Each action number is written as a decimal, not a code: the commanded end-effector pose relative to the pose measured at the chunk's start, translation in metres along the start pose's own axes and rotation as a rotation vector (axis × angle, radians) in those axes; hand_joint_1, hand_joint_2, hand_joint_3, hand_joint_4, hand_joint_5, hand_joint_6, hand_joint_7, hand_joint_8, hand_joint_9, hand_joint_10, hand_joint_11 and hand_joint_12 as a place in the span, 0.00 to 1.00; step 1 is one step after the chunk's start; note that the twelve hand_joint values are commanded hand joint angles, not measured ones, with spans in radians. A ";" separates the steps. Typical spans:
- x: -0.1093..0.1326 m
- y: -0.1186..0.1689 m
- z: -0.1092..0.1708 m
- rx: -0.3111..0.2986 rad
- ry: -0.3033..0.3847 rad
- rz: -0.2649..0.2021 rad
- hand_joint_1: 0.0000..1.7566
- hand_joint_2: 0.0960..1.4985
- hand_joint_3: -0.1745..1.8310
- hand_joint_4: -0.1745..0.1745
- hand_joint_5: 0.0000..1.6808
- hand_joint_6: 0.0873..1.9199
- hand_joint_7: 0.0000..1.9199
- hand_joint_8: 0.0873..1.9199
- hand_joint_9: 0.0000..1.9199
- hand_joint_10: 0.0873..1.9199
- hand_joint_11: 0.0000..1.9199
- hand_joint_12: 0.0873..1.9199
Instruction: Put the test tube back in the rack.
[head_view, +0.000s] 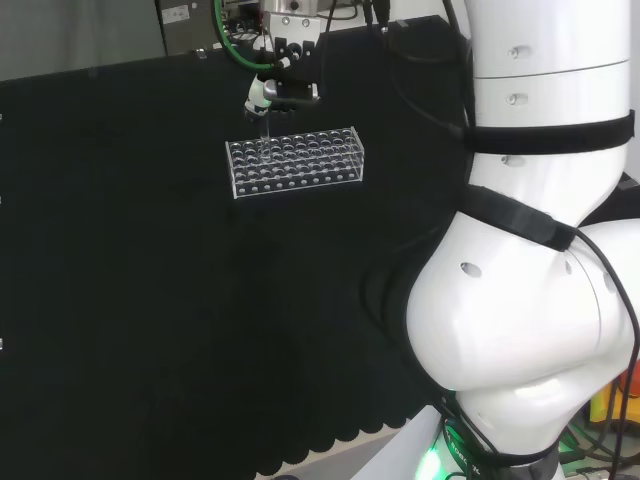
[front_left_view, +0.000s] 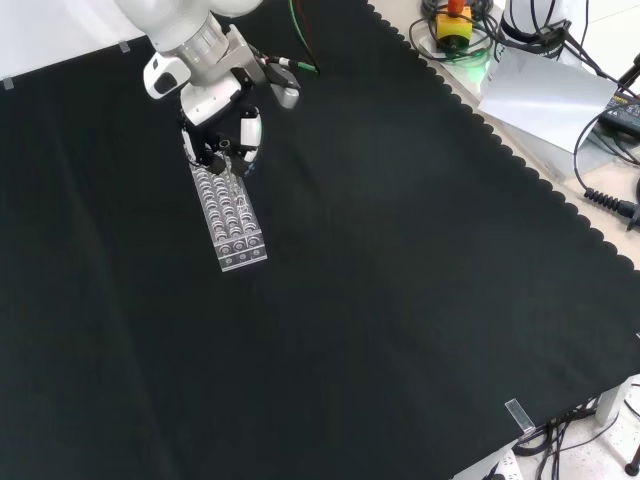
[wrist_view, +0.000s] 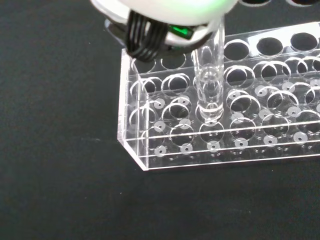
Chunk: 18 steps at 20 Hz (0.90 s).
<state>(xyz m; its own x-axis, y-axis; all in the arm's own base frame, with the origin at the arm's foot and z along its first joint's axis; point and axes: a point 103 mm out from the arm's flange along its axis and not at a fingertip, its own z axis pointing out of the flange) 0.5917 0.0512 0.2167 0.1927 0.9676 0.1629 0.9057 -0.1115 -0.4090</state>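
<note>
A clear plastic test tube rack (head_view: 296, 161) with many round holes stands on the black cloth; it also shows in the front view (front_left_view: 233, 218) and close up in the wrist view (wrist_view: 150, 155). The hand (head_view: 279, 89) hangs just over the rack's far left end in the head view, fingers curled round the top of a clear test tube (head_view: 265, 126). In the wrist view the test tube (wrist_view: 210, 87) stands upright with its rounded lower end down inside a hole near the rack's end, above the bottom plate. In the front view the hand (front_left_view: 222, 132) sits at the rack's upper end.
The arm's white links (head_view: 540, 250) take up the right of the head view. Past the cloth's scalloped edge in the front view lie a yellow and red button box (front_left_view: 454, 24), a grey sheet (front_left_view: 545, 95) and cables (front_left_view: 610, 205). Bare black cloth surrounds the rack.
</note>
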 end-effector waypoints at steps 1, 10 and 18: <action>-0.002 0.003 0.003 0.004 0.003 0.001 0.69 0.45 0.37 0.00 0.74 0.32 0.88 0.23 0.81 0.25 0.63 0.43; -0.002 0.008 0.022 0.040 0.008 0.002 0.69 0.45 0.37 0.00 0.74 0.32 0.88 0.23 0.81 0.25 0.63 0.43; -0.002 0.016 0.034 0.059 0.016 0.003 0.69 0.45 0.37 0.00 0.74 0.32 0.88 0.23 0.81 0.25 0.63 0.43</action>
<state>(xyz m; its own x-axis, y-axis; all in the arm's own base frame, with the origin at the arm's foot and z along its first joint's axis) 0.5920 0.0541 0.1847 0.2011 0.9643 0.1721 0.8847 -0.1034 -0.4545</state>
